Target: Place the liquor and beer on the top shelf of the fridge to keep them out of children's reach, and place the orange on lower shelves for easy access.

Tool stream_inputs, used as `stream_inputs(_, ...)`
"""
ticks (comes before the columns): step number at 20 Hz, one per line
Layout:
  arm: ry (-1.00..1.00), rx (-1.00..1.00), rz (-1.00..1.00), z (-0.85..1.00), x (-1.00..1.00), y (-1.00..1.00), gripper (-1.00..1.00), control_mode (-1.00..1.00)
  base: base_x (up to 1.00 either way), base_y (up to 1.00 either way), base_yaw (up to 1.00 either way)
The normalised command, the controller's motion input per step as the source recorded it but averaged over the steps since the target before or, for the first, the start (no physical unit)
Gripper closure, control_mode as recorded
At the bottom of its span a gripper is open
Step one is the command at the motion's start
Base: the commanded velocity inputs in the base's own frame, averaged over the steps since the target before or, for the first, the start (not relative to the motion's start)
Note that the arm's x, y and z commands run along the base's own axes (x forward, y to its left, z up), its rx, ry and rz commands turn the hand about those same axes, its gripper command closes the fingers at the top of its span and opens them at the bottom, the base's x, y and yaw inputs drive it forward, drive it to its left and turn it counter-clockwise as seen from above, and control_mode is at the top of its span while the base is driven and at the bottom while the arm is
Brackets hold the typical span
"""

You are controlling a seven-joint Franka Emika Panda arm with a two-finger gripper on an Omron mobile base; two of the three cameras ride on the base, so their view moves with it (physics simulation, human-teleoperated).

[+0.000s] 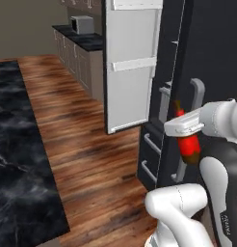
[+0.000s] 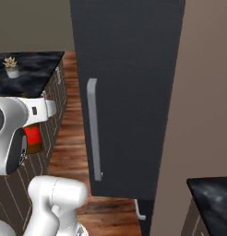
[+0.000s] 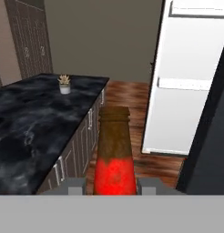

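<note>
— One bottle was in play: the beer [image 1: 188,144] hung at the right of the left base frame, in front of the dark fridge [image 1: 207,53], clear of the floor.

— Was the claw [image 3: 115,185] pinching it?

— Yes. In the hand view the two finger tips [image 3: 75,185] sat pressed against the red label at bottom centre, with the brown end of the bottle rising up the middle of the frame.

— How would it have handled?

— My guess: glass, so stiff, smooth, and breakable if knocked against the fridge's edge. Heavy enough to swing, and a round body can twist between flat fingers.

— Then where should it be held?

— On the labelled body, as it was; the label likely gave more friction than bare glass. The long neck would have been a poorer hold, narrow and far from the weight.

— Was the way in open?

— The fridge door [image 1: 131,67] stood open at upper centre of the left base frame. I couldn't make out the top shelf.
</note>
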Motion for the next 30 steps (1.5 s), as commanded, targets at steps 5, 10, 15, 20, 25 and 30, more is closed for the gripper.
stream_inputs(5, 0.0, 0.0, 0.0, 0.0, 0.0, 0.0, 1.0, 1.0, 0.69, 0.5, 0.32)
stream_inputs(10, 0.0, 0.0, 0.0, 0.0, 0.0, 0.0, 1.0, 1.0, 0.63, 0.54, 0.28)
stream_inputs(15, 0.0, 0.0, 0.0, 0.0, 0.0, 0.0, 1.0, 1.0, 0.5, 0.52, 0.18)
stream_inputs(20, 0.0, 0.0, 0.0, 0.0, 0.0, 0.0, 1.0, 1.0, 0.42, 0.0, -0.03)
stream_inputs(25, 0.0, 0.0, 0.0, 0.0, 0.0, 0.0, 1.0, 1.0, 0.39, 0.0, -0.2)
stream_inputs(30, 0.0, 0.0, 0.0, 0.0, 0.0, 0.0, 1.0, 1.0, 0.51, 0.0, -0.24)
